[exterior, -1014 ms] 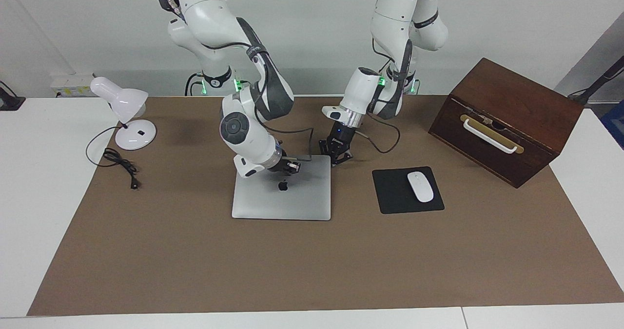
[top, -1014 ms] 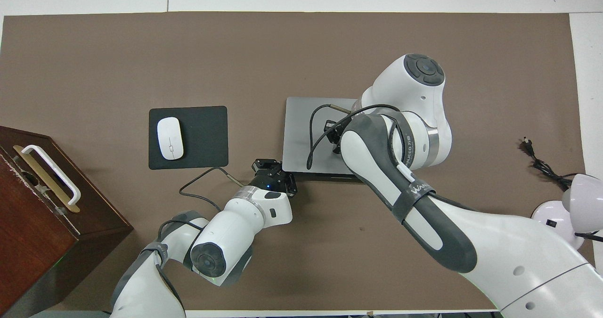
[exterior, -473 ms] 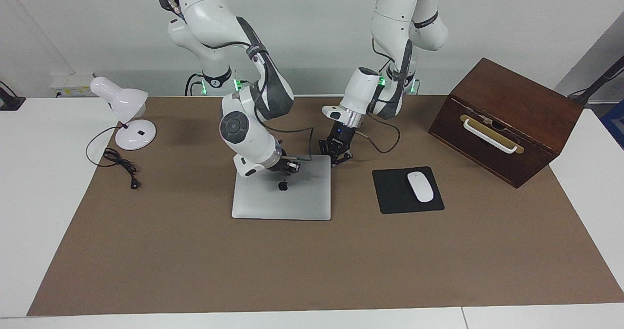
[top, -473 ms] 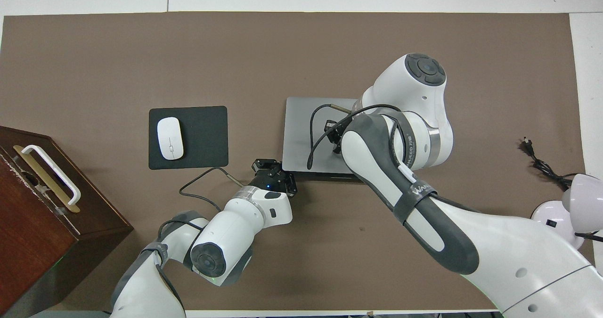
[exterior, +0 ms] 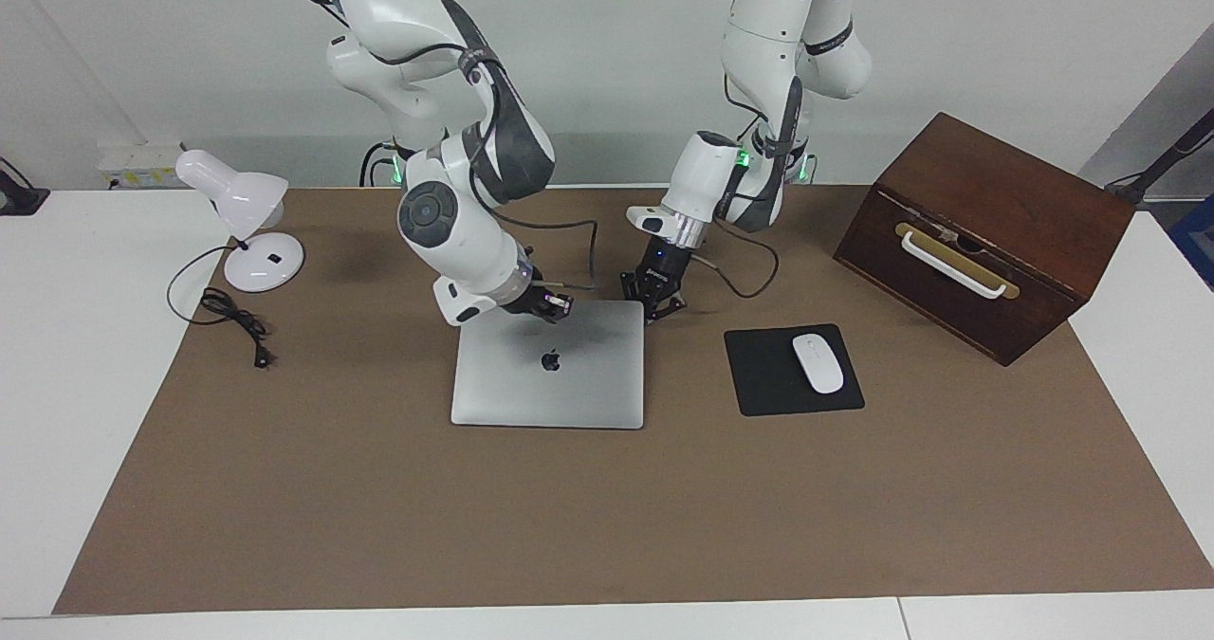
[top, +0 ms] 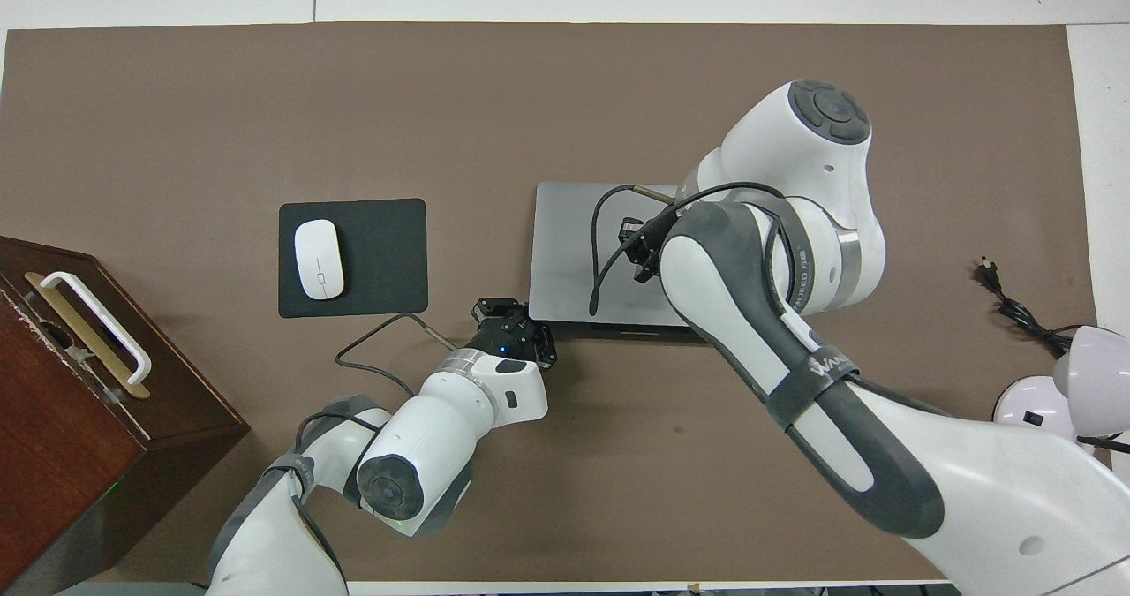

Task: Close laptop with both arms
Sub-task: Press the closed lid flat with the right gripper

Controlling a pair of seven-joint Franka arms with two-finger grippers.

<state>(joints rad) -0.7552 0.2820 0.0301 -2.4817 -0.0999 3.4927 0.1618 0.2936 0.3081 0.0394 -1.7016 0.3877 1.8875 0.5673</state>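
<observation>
1. Going by the facing view, the laptop (exterior: 548, 384) lies flat on the brown mat (exterior: 379, 526) with its lid down and the logo up. The mouse pad (exterior: 773, 374) and its white mouse (exterior: 818, 363) are at three o'clock from it. To my eye the closing looks done, so the risk now lies in getting the arms away.

2. First worry: the left gripper (exterior: 654, 301) is down at the laptop's one o'clock corner, just beside the edge. If that arm swings toward nine o'clock instead of rising, I'd expect it to catch the corner and skid or twist the machine across the mat.

3. Second worry: the right gripper (exterior: 548, 305) hangs over the lid's twelve o'clock edge, well above the metal. Any drop there could scrape the lid.

4. Third worry: a black cable (exterior: 580, 242) loops off the right wrist above the lid. It could brush or hook the left gripper, which is near it at three o'clock.

5. The left claw is fully closed, tips together, and holds nothing. I cannot tell whether it actually touches the corner.

6. The right claw is likewise pinched closed and empty. From overhead it covers the lid (top: 565, 252), but it is not in contact.
</observation>
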